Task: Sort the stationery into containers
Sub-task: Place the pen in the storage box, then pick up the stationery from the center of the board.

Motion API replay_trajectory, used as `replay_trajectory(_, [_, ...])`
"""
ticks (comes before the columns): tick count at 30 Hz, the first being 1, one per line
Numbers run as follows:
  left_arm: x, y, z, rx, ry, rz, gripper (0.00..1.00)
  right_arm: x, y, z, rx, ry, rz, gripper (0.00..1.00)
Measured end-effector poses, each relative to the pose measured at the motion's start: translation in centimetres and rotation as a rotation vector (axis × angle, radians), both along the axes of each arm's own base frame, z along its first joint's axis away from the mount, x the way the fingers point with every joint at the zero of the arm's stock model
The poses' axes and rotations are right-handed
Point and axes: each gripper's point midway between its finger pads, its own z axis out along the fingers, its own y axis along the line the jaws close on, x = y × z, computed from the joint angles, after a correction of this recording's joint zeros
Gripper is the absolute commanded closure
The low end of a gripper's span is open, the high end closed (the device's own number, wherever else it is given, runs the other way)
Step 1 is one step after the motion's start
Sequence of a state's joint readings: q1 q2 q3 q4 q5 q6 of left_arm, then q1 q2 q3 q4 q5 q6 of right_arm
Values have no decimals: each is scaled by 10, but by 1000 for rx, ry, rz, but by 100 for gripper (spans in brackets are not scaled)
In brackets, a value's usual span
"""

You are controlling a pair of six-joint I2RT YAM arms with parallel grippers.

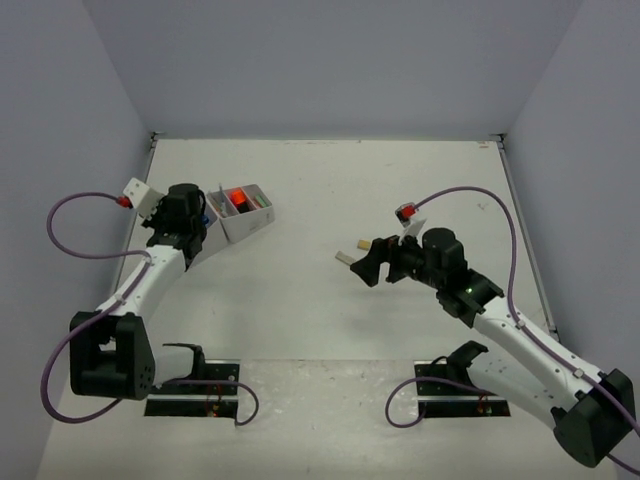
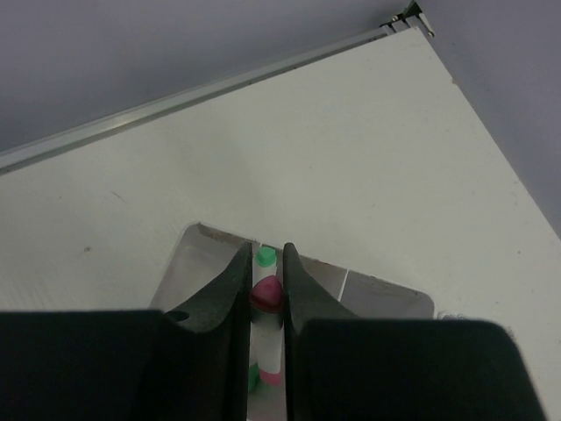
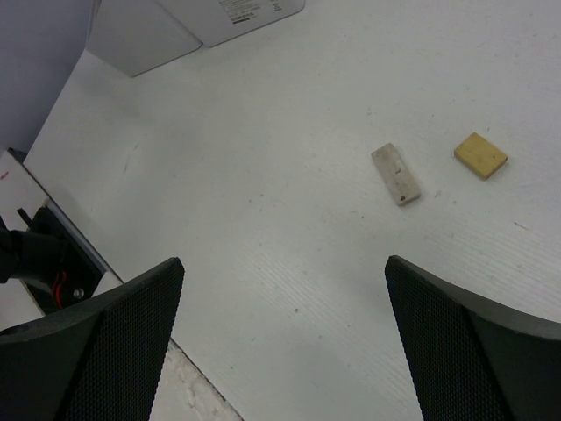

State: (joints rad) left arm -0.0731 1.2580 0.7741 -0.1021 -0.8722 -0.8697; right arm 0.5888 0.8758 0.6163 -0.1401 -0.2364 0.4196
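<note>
- right claw (image 3: 282,263): jaws wide apart, empty, hovering over the counter (image 3: 245,175).
- beige piece (image 3: 395,174): flat on the counter, ahead and to the right in the right wrist view. its long axis lies slightly askew to the claw's forward line, so the jaws would likely close across its short width.
- yellow piece (image 3: 480,155): just beside the beige piece, farther out.
- top view: the beige piece lies just left of the right claw, the nearer arm. the tray (image 1: 245,226) is well apart, far left.
- left claw (image 2: 265,253): clamped on a pink-capped marker (image 2: 266,295) over the tray, seen only in its own wrist view.
</note>
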Motion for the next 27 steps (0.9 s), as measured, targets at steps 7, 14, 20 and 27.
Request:
replay_trajectory(7, [4, -7, -11, -17, 22, -50, 12, 4, 3, -17, -35, 53, 1, 1])
replay_trajectory(14, [-3, -26, 24, -59, -28, -191, 1, 22, -1, -49, -187, 172, -43, 11])
replay_trajectory(20, [-29, -69, 138, -83, -334, -489, 0, 55, -3, -77, -405, 270, -74, 58])
replay_trajectory(27, [-49, -112, 168, -40, -348, -787, 0, 73, -4, -115, -584, 364, -40, 46])
